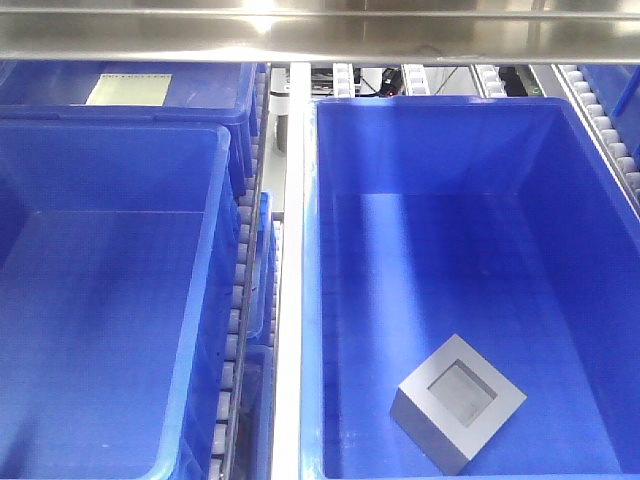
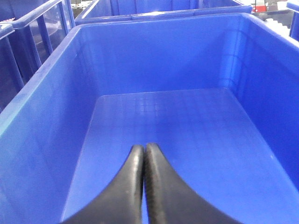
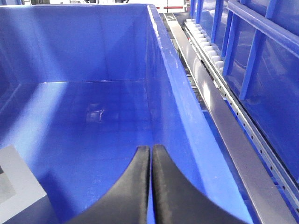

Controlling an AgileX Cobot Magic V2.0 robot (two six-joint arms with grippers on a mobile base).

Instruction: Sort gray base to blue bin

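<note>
The gray base (image 1: 458, 403) lies on the floor of the right blue bin (image 1: 315, 300), near its front, recess facing up. A corner of the gray base shows at the lower left of the right wrist view (image 3: 16, 186). My right gripper (image 3: 151, 148) is shut and empty, above that bin (image 3: 173, 84) near its right wall, to the right of the base. My left gripper (image 2: 144, 147) is shut and empty, above the floor of the left blue bin (image 2: 42, 98), which holds nothing. Neither gripper shows in the front view.
A second blue bin (image 1: 215, 300) stands at the left, another behind it (image 1: 210, 85) holding a pale flat card (image 1: 128, 88). A metal rail with rollers (image 1: 288, 300) runs between the bins. A steel bar (image 1: 320, 35) crosses the top. Rollers and a rail (image 3: 224, 107) lie right of the bin.
</note>
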